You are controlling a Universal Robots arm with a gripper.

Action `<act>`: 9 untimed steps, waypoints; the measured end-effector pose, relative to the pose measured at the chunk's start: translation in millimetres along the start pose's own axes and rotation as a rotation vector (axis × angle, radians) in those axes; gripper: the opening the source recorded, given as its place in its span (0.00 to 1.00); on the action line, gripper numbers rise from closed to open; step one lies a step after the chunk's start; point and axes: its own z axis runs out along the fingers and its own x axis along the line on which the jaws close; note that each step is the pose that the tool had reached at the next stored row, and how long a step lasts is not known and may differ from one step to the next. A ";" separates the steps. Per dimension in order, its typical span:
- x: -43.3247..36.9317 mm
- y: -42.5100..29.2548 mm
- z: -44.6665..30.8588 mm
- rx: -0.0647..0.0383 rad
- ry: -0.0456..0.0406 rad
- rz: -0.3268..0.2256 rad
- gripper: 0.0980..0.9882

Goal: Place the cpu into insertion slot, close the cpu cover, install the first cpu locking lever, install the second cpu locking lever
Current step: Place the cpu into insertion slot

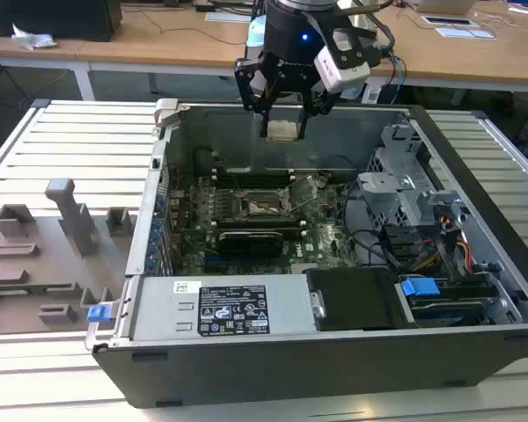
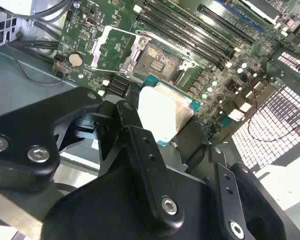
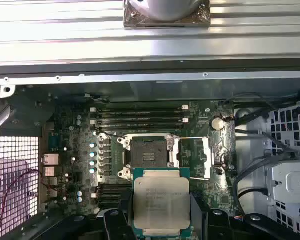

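Inspection finding: the insertion slot (image 1: 262, 204) is lying uncovered on the motherboard (image 1: 326, 236), well below the gripper (image 1: 283, 130) and slightly toward the exterior view's left. The gripper is pinching the cpu (image 3: 161, 200) by opposite edges, above the case (image 1: 246, 360). The cpu cover (image 3: 206, 156) is lying swung aside, just beside the slot.

1. In the exterior view the wrist (image 1: 286, 44) is a glossy black housing with a small blue light (image 1: 305, 38) glowing on its face.
2. A white-and-grey camera box (image 1: 341, 60) sits on its side, with dark cables (image 1: 385, 40) looping off behind it.
3. The jaws are matte black linkage bars. In the second wrist view, round silver screws (image 2: 168, 205) mark their joints.
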 end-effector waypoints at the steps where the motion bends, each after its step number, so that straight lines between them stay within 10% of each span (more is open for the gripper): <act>1: 0.0 -0.1 1.3 0.000 -0.0001 0.000 0.50; 9: -0.2 -0.9 10.0 0.000 0.0000 0.000 0.50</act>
